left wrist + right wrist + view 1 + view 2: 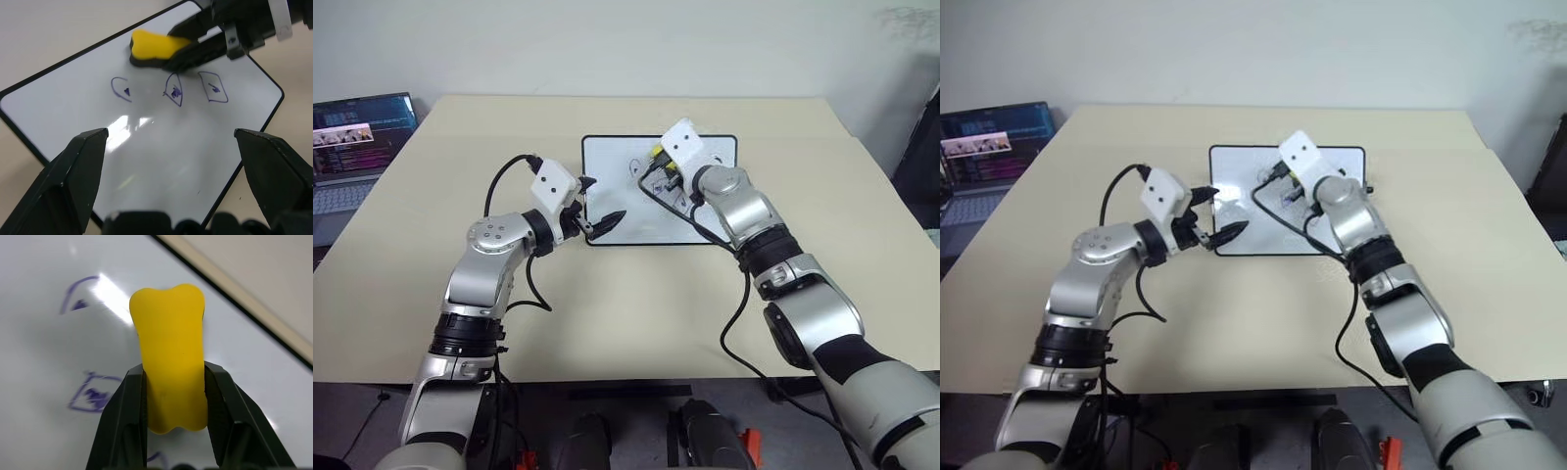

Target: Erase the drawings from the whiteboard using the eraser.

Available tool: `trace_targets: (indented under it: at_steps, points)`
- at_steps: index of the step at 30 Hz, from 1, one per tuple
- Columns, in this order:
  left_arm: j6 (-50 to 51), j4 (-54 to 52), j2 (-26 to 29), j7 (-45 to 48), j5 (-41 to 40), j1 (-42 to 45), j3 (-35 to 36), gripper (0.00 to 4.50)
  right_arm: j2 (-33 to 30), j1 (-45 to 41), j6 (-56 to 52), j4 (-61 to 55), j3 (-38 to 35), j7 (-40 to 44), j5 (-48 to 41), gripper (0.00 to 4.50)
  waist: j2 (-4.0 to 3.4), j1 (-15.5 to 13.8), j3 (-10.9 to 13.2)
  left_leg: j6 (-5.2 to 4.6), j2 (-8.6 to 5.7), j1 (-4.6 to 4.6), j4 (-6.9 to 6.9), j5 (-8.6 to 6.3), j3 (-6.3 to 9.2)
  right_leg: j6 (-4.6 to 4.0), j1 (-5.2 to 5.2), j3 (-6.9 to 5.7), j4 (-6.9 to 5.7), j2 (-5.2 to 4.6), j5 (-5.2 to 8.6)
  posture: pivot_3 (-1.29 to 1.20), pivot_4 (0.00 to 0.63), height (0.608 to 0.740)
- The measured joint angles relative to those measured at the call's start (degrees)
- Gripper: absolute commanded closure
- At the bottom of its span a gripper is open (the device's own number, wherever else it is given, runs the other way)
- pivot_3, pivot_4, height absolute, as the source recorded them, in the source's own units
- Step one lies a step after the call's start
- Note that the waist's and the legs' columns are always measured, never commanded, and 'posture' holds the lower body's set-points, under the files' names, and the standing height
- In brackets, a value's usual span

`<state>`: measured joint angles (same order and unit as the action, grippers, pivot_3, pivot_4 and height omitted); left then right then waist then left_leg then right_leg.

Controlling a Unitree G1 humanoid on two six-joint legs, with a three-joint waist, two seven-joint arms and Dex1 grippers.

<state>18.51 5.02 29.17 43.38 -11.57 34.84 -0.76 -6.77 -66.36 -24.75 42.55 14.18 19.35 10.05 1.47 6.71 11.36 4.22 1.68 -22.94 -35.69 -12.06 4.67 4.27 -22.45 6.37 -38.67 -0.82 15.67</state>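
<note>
R gripper (173, 396) clamps eraser (171, 357) over whiteboard (617, 162), frame centre. Drawings (171, 90) partly intact. L gripper (171, 171) open at board's left edge.

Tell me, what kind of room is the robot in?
Probably an office or a lab. There's a big beige table against a plain wall, an open laptop showing code at one corner, and a small whiteboard with blue drawings lying flat on it.
</note>
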Motion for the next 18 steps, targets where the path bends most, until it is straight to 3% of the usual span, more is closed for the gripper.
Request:
trace_targets:
  at_steps: [9, 18]
  points:
    - [0.0, 0.0, 0.0, -0.02, 0.0, -0.01, 0.0, 0.0, 2.39, 2.87, -1.33, -4.23, 4.4, 8.2, 0.0, 3.31, 0.0, -0.25, 0.01, 0.01, 0.0, -0.13, 0.17, 0.0, 0.0, -0.02, -0.22, 0.0, -0.02, 0.0, 0.0, 0.0, 0.15, 0.74]
    - [0.02, -0.04, 0.0, -0.1, 0.0, -0.01, 0.01, 0.0, 2.0, -1.06, -0.53, 0.71, 1.72, 2.37, 0.0, 3.31, 0.0, -0.33, 0.01, 0.01, 0.0, -0.11, 0.2, 0.0, -0.01, -0.03, -0.22, 0.0, -0.02, -0.01, 0.0, 0.0, 0.15, 0.74]
